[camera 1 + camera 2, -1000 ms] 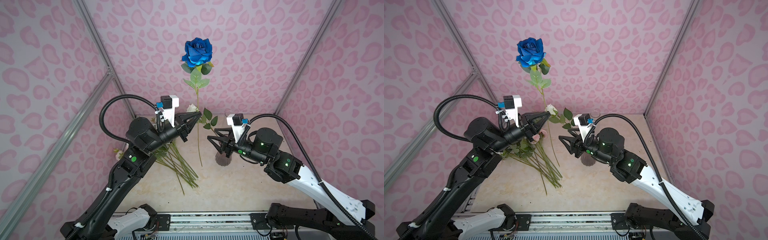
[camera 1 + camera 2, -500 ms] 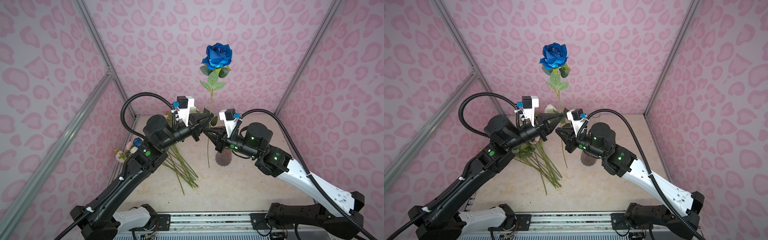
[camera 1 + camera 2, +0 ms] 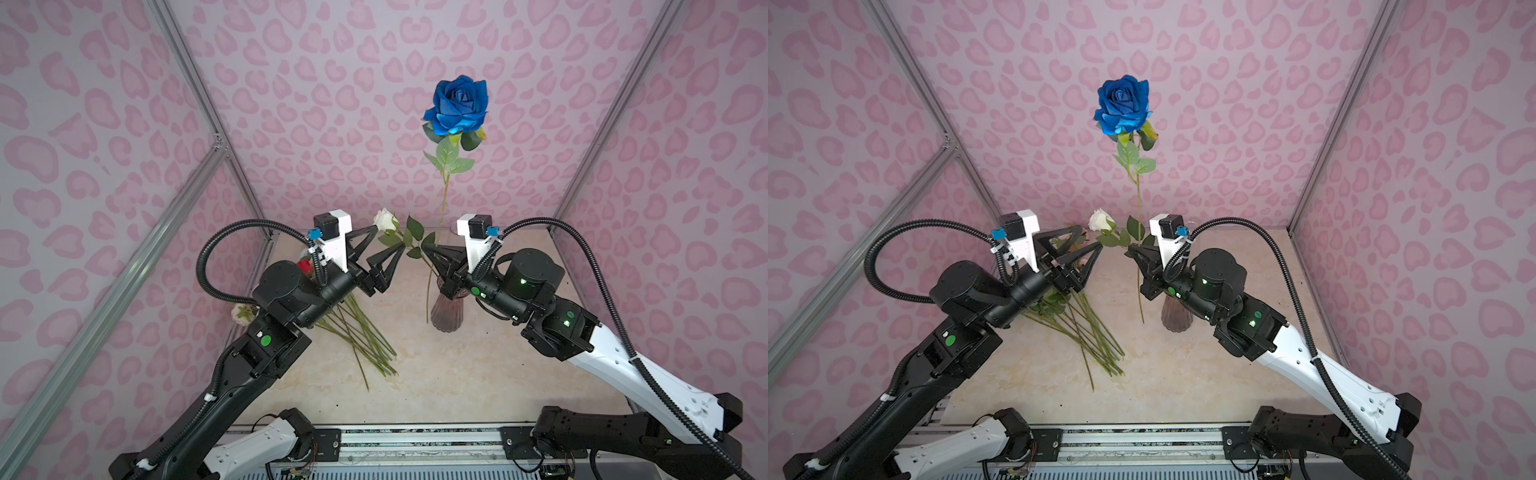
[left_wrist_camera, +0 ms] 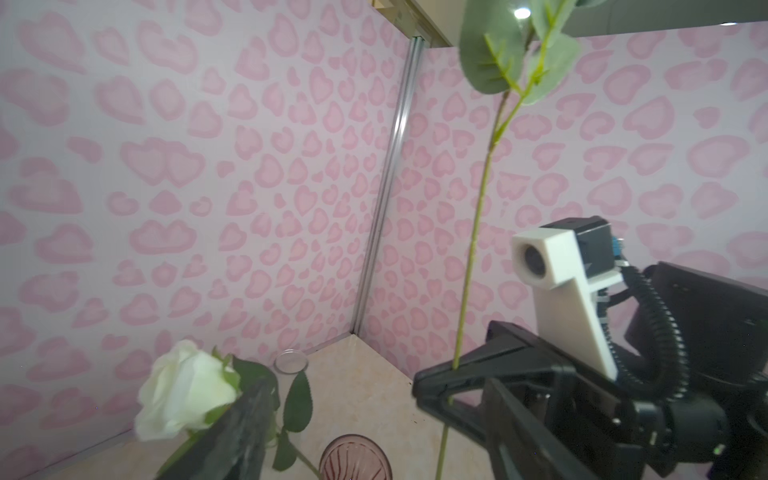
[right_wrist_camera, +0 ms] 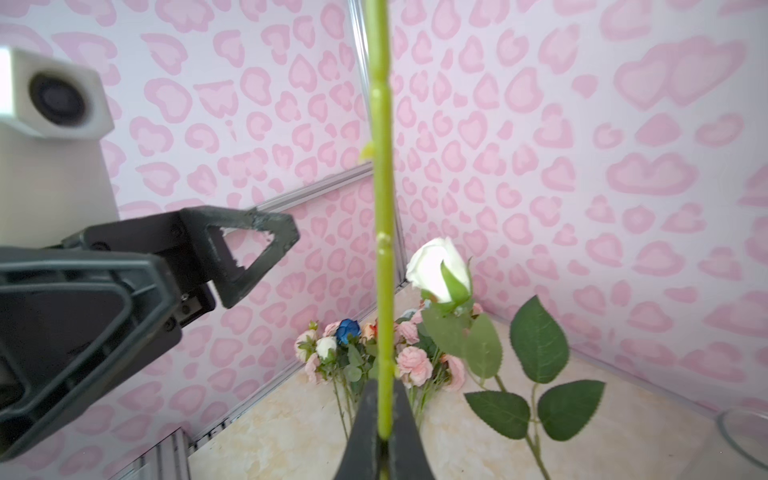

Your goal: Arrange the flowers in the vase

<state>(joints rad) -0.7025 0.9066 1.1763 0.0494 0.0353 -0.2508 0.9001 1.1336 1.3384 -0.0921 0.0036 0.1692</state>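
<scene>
A dark blue rose (image 3: 459, 106) (image 3: 1123, 106) stands upright high above the table. My right gripper (image 3: 428, 249) (image 3: 1133, 249) (image 5: 384, 415) is shut on its green stem (image 5: 382, 208) (image 4: 478, 232). The stem's lower end hangs just left of the ribbed pink vase (image 3: 444, 316) (image 3: 1175, 320) (image 4: 355, 459). A white rose (image 3: 384, 219) (image 3: 1100, 219) (image 4: 183, 390) (image 5: 436, 266) leans out of the vase to the left. My left gripper (image 3: 390, 239) (image 3: 1092, 237) is open, left of the stem and holding nothing; both fingers show. The other flowers (image 3: 357, 332) (image 3: 1084, 328) (image 5: 365, 345) lie in a pile at left.
A clear glass (image 4: 291, 361) (image 5: 744, 432) stands near the back corner. Pink patterned walls with metal frame posts (image 3: 208, 137) close in the marble table (image 3: 457, 374) on three sides. The arm bases and a rail (image 3: 415, 440) line the front edge.
The blue rose passed from left gripper to right: the right jaws closed on the stem, then the left jaws opened and drew back left. The rose moved right, toward the vase.
</scene>
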